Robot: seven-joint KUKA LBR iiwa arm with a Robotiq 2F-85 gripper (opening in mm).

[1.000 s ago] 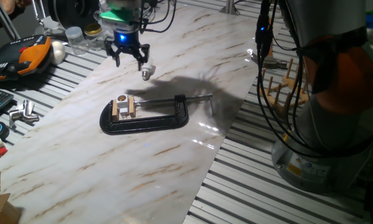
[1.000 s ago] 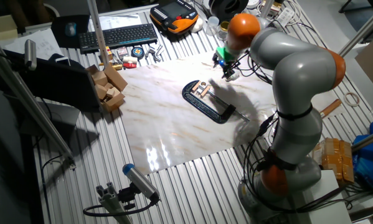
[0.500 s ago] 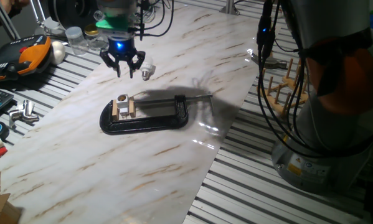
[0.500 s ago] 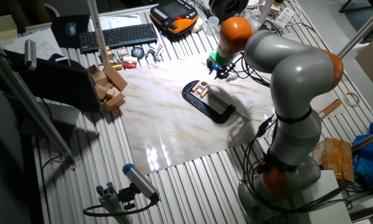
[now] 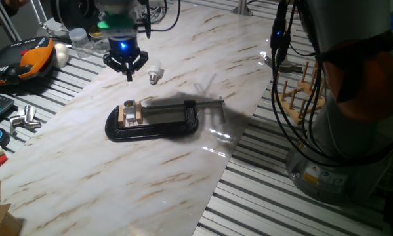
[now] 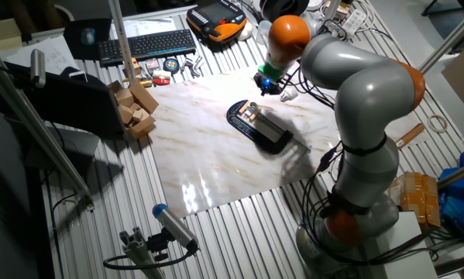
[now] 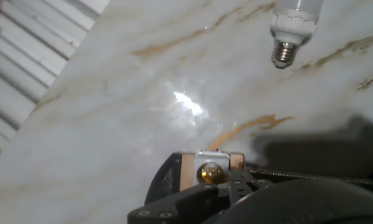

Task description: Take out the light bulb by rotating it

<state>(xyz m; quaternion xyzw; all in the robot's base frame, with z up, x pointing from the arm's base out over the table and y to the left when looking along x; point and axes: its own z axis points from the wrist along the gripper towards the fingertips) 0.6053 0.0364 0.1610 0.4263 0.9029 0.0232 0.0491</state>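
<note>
**Bulb lying free on the marble**

I see the light bulb (image 5: 155, 74) lying on its side on the tabletop (image 5: 183, 164), out of the socket (image 5: 128, 110) held in the black clamp (image 5: 153, 121). My pincer (image 5: 125, 65) hangs just beside the bulb, fingers nearly closed and holding nothing.

fixed views: different angles, high | hand view: close, down | shared: clamp (image 5: 153, 121)
</note>
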